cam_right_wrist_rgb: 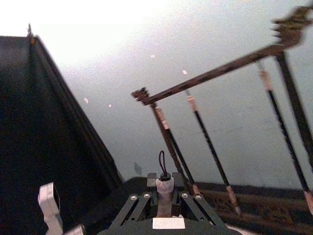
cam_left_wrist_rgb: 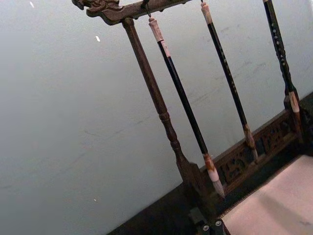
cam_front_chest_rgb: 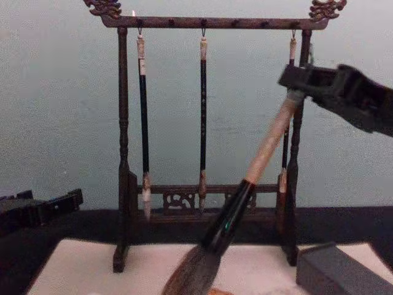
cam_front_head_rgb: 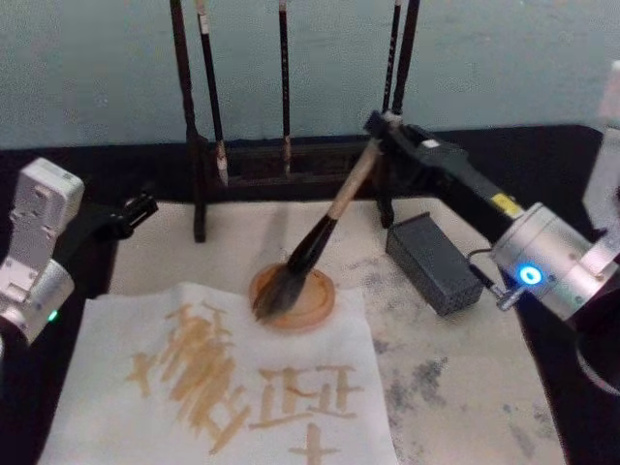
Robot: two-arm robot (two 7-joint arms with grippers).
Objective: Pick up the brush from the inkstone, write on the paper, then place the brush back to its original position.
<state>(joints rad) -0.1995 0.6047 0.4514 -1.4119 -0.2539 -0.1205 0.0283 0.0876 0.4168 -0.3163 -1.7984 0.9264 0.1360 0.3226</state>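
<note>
Nearest in the head view lies the paper (cam_front_head_rgb: 116, 329), a white sheet bearing ochre strokes (cam_front_head_rgb: 208, 378) shaped like written characters, which I cannot read. It rests on a broader off-white mat (cam_front_head_rgb: 465, 387) smudged with grey. Just past the sheet's far edge sits the inkstone (cam_front_head_rgb: 325, 300), a round tan dish, and the brush (cam_front_head_rgb: 320, 237) has its bushy tuft resting on it. The brush's long axis leans: the tuft points down and toward the robot's left, and the black shaft and pale handle rise away to the right and back. The chest view gives the same slant from the side (cam_front_chest_rgb: 264, 147), climbing from the lower middle to the upper right. Right of the dish a dark grey block (cam_front_head_rgb: 434, 263) lies on the mat. The right claw (cam_front_head_rgb: 380, 131) is clenched on the top of the pale handle. The right wrist view shows that handle end and its small dark loop (cam_right_wrist_rgb: 165, 186) standing between the claw's fingers (cam_right_wrist_rgb: 142, 203). A yellow label (cam_front_head_rgb: 502, 203) on the right arm is too small to read. The left claw (cam_front_head_rgb: 140, 206) is parked at the left edge of the mat, apart from everything; it is released. Farthest back on the dark worktop (cam_front_head_rgb: 542, 145) stands the wooden rack (cam_front_chest_rgb: 123, 153). The chest view takes in its carved top bar, from which three slim brushes (cam_front_chest_rgb: 202, 117) hang.
</note>
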